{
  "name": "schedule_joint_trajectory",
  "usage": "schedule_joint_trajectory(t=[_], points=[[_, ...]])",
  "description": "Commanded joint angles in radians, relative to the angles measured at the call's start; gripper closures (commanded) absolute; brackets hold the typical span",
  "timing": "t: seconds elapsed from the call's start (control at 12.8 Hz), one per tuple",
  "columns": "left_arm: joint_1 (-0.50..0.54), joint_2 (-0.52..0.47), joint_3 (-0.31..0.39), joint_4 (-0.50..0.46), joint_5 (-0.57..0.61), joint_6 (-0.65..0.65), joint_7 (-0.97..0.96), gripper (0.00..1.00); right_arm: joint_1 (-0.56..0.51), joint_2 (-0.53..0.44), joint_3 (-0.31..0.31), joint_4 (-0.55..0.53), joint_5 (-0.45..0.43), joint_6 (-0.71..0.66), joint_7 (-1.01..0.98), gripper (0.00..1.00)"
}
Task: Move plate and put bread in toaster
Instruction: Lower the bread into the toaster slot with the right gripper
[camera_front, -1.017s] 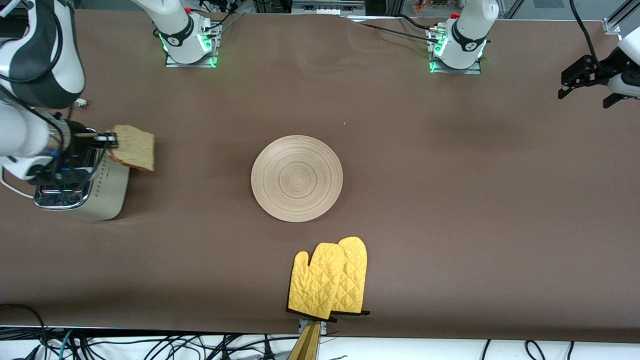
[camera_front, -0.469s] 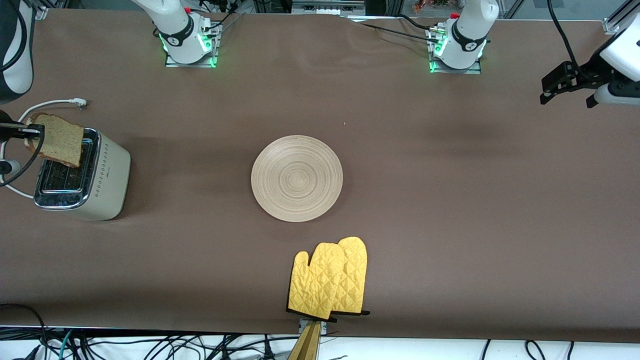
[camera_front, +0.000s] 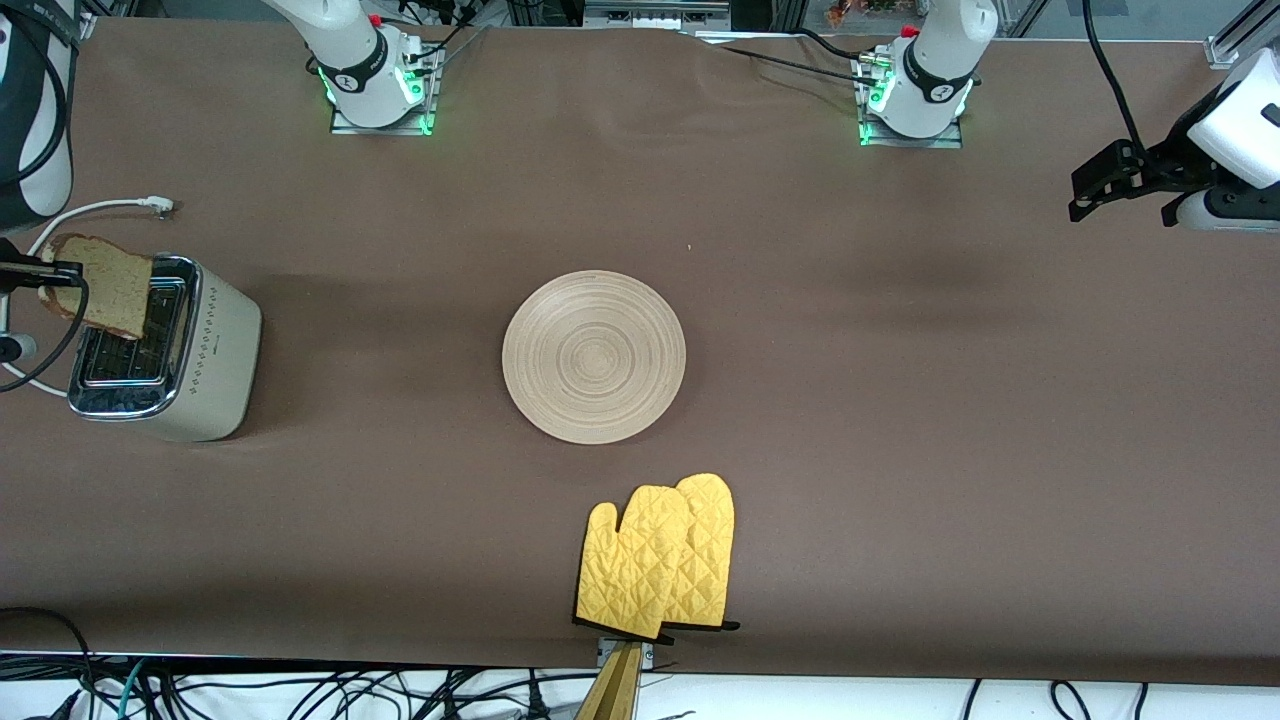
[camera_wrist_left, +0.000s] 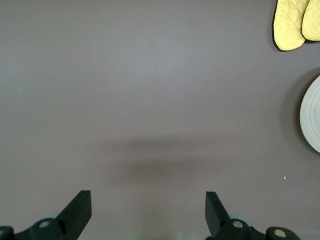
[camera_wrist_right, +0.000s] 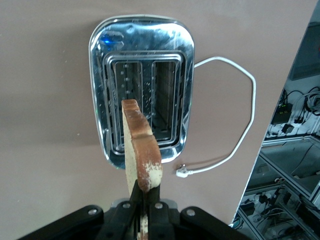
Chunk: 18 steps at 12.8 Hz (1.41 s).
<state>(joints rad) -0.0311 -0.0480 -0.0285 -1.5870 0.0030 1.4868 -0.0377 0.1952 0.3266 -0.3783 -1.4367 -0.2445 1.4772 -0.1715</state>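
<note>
My right gripper (camera_front: 40, 272) is shut on the bread (camera_front: 105, 283), a brown speckled slice held on edge above the toaster (camera_front: 165, 350) at the right arm's end of the table. In the right wrist view the bread (camera_wrist_right: 141, 150) hangs over the toaster's chrome top (camera_wrist_right: 141, 65), above its two open slots. The wooden plate (camera_front: 594, 356) lies at the table's middle, bare. My left gripper (camera_front: 1110, 180) is open and empty, up in the air over the left arm's end of the table. Its fingers (camera_wrist_left: 80, 210) show wide apart in the left wrist view.
A pair of yellow oven mitts (camera_front: 660, 560) lies nearer the front camera than the plate, at the table's edge. The toaster's white cord (camera_front: 100, 210) loops on the table beside it. The plate's rim (camera_wrist_left: 310, 120) and the mitts (camera_wrist_left: 295, 22) show in the left wrist view.
My right gripper swung the bread from beside the toaster to over its top. My left gripper drifted a little toward the table's middle.
</note>
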Motion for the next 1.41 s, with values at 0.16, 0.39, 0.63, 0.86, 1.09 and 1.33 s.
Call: schedule_joint_trajectory(t=[0.16, 0.39, 0.63, 0.86, 1.09, 1.33], points=[[-0.004, 0.013, -0.002, 0.035, 0.022, -0.028, -0.016, 0.00, -0.017, 0.055, -0.001, 0.019, -0.009, 0.086, -0.014, 1.00], [-0.004, 0.013, -0.001, 0.035, 0.022, -0.028, -0.016, 0.00, -0.020, 0.071, 0.002, 0.015, -0.004, 0.104, -0.002, 1.00], [-0.004, 0.013, -0.001, 0.035, 0.022, -0.028, -0.017, 0.00, -0.022, 0.075, 0.004, 0.013, 0.010, 0.103, -0.011, 1.00], [-0.004, 0.013, -0.001, 0.035, 0.022, -0.030, -0.017, 0.00, -0.020, 0.077, 0.004, 0.006, 0.011, 0.104, 0.000, 1.00], [-0.006, 0.010, -0.004, 0.035, 0.022, -0.030, -0.017, 0.00, -0.017, 0.094, 0.006, 0.004, 0.011, 0.135, 0.000, 0.42], [-0.006, 0.010, -0.027, 0.036, 0.025, -0.031, -0.019, 0.00, -0.011, 0.078, 0.006, 0.009, 0.100, 0.120, 0.000, 0.00]])
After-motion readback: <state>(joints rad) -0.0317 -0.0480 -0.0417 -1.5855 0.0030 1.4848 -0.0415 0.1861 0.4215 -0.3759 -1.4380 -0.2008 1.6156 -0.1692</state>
